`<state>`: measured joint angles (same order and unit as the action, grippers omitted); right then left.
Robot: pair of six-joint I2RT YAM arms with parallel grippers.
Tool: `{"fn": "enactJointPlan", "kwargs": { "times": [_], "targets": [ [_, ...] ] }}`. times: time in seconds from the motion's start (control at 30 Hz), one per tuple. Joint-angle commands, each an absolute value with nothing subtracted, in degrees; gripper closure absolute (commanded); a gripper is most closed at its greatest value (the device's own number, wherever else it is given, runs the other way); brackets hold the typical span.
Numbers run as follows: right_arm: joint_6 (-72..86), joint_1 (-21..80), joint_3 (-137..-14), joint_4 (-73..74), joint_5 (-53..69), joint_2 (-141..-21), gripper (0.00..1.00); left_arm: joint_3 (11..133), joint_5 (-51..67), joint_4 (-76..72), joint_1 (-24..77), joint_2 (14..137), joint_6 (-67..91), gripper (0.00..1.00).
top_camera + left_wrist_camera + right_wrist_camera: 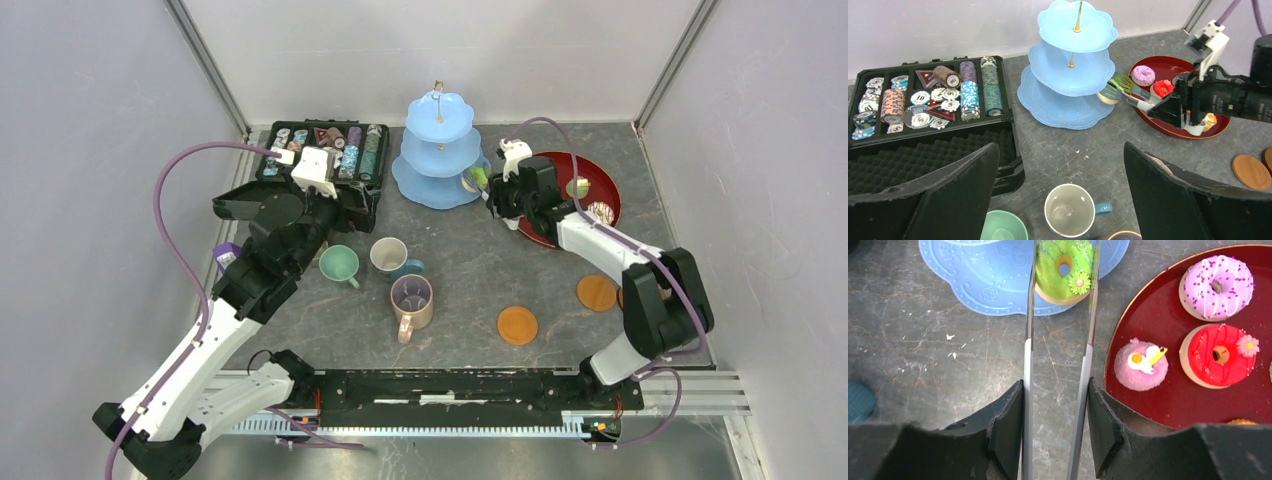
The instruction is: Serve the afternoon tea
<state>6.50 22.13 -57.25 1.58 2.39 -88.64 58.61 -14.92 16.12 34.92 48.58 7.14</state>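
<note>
Top view: the right pincer [499, 203], upper centre, sits just beside the pale-blue stand [437, 160], and mugs [411, 298] stand mid-frame on the desk.

Left wrist view: the left pincer [1060, 150] gapes wide, holding nothing.

Right wrist view: the right pincer clamps metal tongs [1058, 365]. The tongs pinch a green doughnut [1063, 270] at top centre, seemingly over the stand's lowest tier.

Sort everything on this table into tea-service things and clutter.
Tea service: tiered stand, green doughnut, doughnuts on red tray, mint mug, white mug, pink mug, coasters, tongs in right gripper.
Lying about: black case of poker chips.
</note>
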Motion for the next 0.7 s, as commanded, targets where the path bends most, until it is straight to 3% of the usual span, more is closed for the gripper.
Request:
{"fn": "enactJointPlan", "kwargs": {
  "times": [0.0, 0.43, 0.67],
  "targets": [
    [5.5, 22.4, -61.8, -5.4, 0.4, -92.6, 0.73, 58.2, -14.1, 13.8, 35.2, 47.7, 5.9, 0.0],
    [2.0, 22.4, -67.8, -13.1, -3.5, -104.1, 0.71, 58.5, -12.7, 14.1, 35.2, 47.3, 6.5, 0.0],
    [1.2, 22.4, -73.2, -13.5, -3.8, -109.4, 0.66, 58.6, -12.4, 14.2, 35.2, 47.5, 6.5, 0.0]
  ]
}}
